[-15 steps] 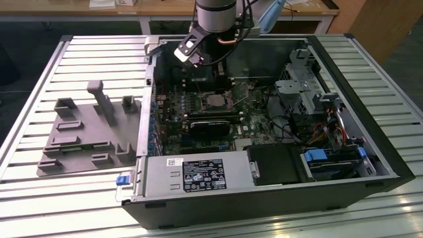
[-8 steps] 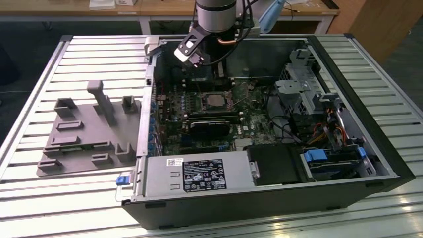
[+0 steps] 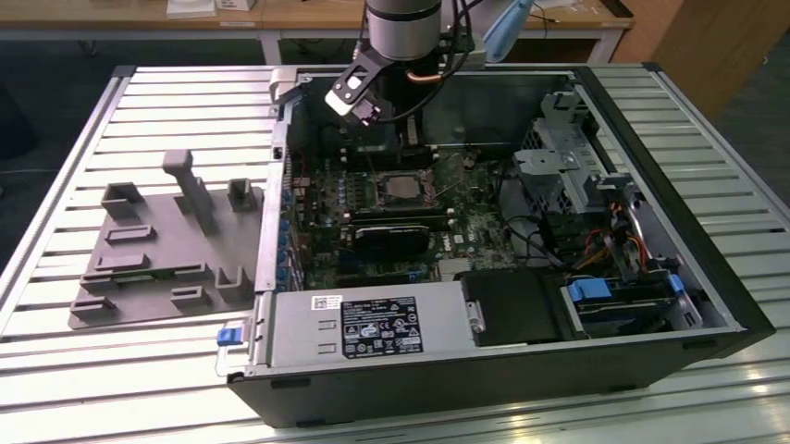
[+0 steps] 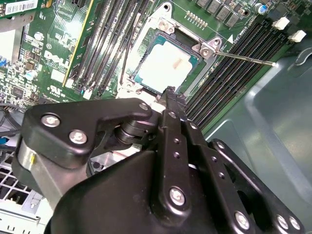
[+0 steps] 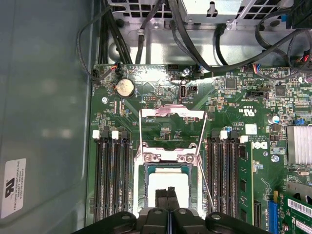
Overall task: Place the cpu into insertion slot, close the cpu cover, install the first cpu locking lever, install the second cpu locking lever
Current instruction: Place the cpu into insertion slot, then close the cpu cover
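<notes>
The gripper (image 5: pixel 167 192) is held right above the chip (image 5: pixel 168 179); its fingers are pressed together, empty; the chip is laid flat in the socket (image 5: pixel 143 185).

The computer case (image 3: pixel 494 393) lies open on the table (image 3: pixel 74 185), with a tray (image 3: pixel 136 277) beside it on the exterior view's left. Inside the case, the cpu (image 5: pixel 161 179) sits in the insertion slot (image 5: pixel 142 192). Memory slots (image 5: pixel 112 180) flank it and the gripper (image 5: pixel 168 194) is just above.
</notes>
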Controlling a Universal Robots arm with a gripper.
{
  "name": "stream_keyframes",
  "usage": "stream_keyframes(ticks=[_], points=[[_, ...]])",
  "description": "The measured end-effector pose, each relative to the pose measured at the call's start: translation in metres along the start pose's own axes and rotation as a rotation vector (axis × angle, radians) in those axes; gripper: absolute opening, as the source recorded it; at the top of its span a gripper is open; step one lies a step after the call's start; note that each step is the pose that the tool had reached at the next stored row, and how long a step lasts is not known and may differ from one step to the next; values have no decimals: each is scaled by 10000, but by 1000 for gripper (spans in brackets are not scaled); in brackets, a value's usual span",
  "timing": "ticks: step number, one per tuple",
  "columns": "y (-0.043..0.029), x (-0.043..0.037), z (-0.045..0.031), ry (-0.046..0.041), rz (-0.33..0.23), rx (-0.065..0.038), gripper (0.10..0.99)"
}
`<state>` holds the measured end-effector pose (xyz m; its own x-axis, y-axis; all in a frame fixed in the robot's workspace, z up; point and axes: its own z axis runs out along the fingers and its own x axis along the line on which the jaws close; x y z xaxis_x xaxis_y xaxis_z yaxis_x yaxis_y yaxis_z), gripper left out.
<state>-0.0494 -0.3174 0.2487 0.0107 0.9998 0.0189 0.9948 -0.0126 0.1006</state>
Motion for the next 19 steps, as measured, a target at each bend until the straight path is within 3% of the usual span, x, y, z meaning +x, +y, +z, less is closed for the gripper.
stream_keyframes(ticks=[12, 19], points=[[0, 0, 0, 0, 8, -18, 106], [6, 1, -65, -1, 8, -18, 106]])
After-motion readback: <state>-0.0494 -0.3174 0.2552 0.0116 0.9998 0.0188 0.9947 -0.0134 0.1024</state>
